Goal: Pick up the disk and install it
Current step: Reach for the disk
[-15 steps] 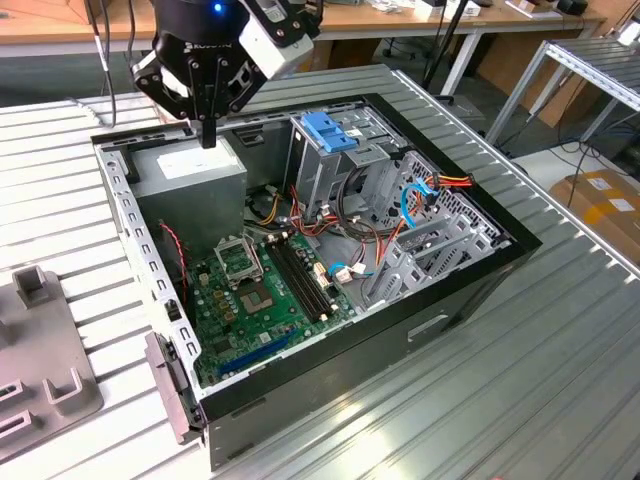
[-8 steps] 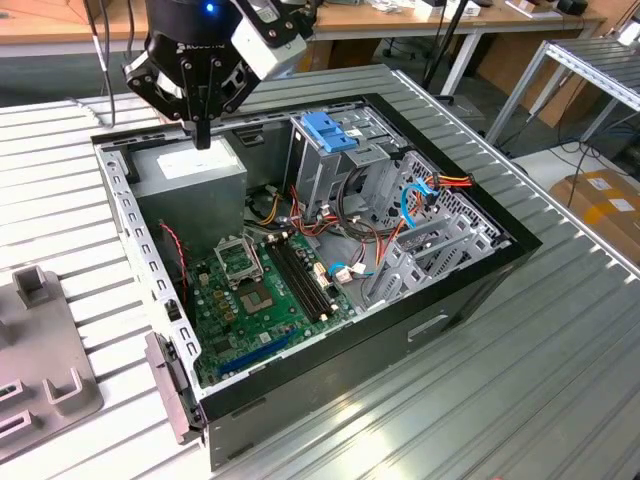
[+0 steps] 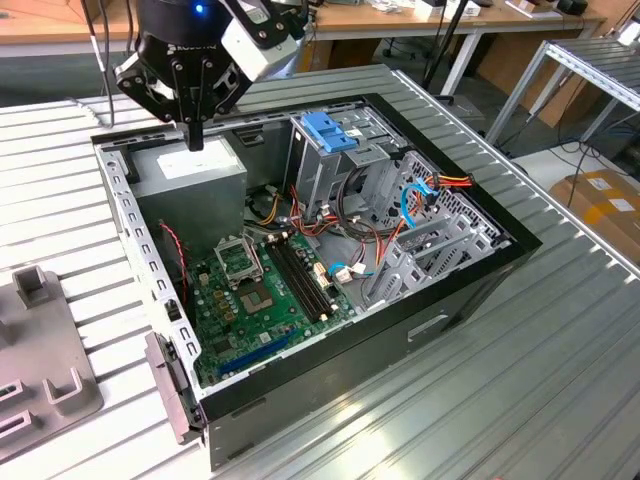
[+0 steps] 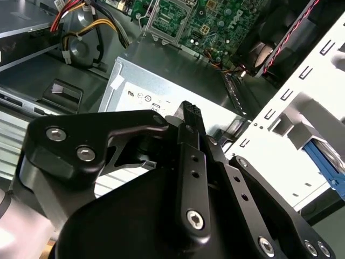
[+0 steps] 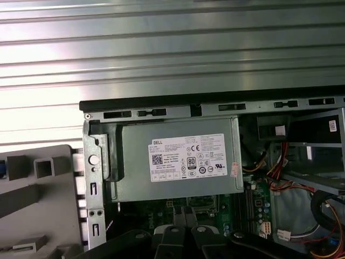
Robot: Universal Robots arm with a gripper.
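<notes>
My gripper [image 3: 195, 138] hangs just above the grey power supply [image 3: 192, 172] at the back corner of the open computer case [image 3: 470, 290], on the exterior view's left. Its black fingers [image 4: 190, 112] are pressed together, shut, with nothing between them. In the second wrist view a strip of bright blue plastic [image 4: 325, 164] shows past the case's perforated wall. It looks like the edge of the disk's carrier, with most of it cut off. The blue bracket [image 3: 327, 130] sits atop the metal drive cage [image 3: 350, 165] inside the case.
The green motherboard [image 3: 260, 290] lies on the case floor, with red, yellow and blue cables [image 3: 425, 195] around the cage. A grey slotted fixture [image 3: 40, 370] stands outside the case on the ribbed metal table [image 3: 520, 380]. A cardboard box [image 3: 605, 200] sits beyond the table.
</notes>
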